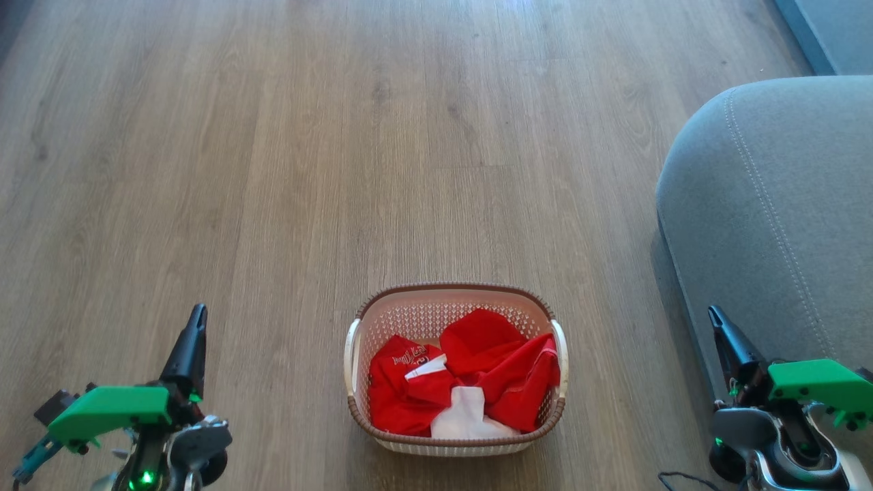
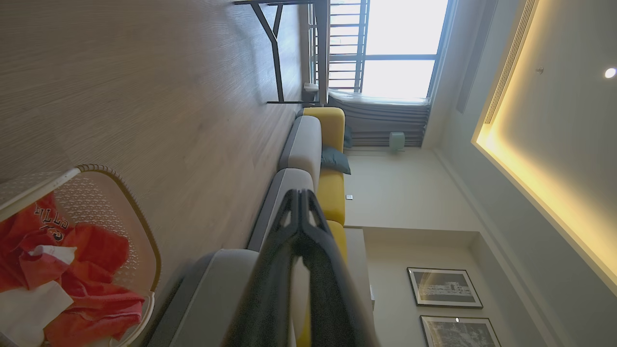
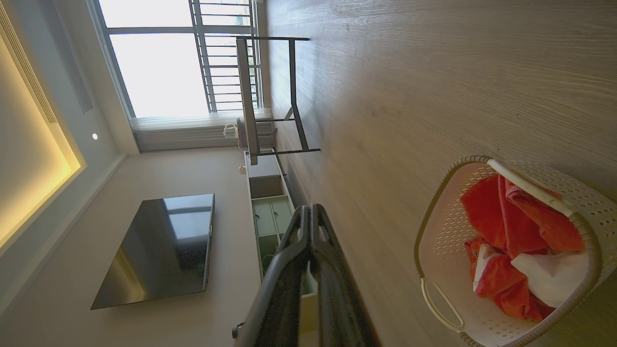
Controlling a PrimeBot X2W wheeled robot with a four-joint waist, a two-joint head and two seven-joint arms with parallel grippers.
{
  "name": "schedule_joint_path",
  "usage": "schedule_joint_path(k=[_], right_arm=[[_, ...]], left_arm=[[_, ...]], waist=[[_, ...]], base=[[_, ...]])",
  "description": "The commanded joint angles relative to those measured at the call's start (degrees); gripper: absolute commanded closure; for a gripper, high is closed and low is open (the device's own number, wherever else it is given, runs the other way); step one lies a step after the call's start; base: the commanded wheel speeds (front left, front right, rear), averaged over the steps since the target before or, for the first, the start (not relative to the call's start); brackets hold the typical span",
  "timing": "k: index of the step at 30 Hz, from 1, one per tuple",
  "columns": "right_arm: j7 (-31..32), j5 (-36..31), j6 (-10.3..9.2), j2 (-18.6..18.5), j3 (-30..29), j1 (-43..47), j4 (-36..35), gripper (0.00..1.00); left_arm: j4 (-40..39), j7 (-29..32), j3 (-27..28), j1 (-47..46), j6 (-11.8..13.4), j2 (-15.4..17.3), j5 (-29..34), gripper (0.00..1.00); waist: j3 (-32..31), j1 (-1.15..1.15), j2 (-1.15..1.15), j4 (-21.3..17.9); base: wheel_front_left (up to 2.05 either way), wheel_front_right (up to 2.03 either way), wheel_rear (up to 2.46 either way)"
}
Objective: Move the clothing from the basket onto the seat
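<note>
Task not yet begun. The clothing [image 1: 464,372] lies heaped in the basket [image 1: 453,290] on the floor [image 1: 273,170], between the left gripper [image 1: 196,320] and the right gripper [image 1: 716,319], both fully closed and holding nothing. The seat [image 1: 771,204], just beside the right gripper, carries no garment; every piece is yet to be transferred.

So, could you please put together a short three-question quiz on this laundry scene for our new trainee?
1. True or false: the clothing lies on the seat.
2. Multiple choice: the basket stands on A) a table, B) the wooden floor, C) the seat.
3. Fill in: the left end effector and the right end effector are both ___ (open or shut).
Key: 1 false, it is in the basket; 2 B; 3 shut.
</note>
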Motion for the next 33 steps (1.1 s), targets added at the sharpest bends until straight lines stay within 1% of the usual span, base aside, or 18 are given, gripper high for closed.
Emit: schedule_joint_path(k=[1,33], right_arm=[[0.41,-0.14,0.41,-0.44,1.01,-1.39,-2.32,1.0],[0.41,-0.14,0.41,-0.44,1.01,-1.39,-2.32,1.0]], left_arm=[[-1.97,0.22,2.03,-3.19,-0.39,0.28,-0.25,1.0],[-1.97,0.22,2.03,-3.19,-0.39,0.28,-0.25,1.0]], waist=[[0.0,0.0,0.0,0.0],[0.0,0.0,0.0,0.0]], base=[[0.0,0.0,0.0],[0.0,0.0,0.0]])
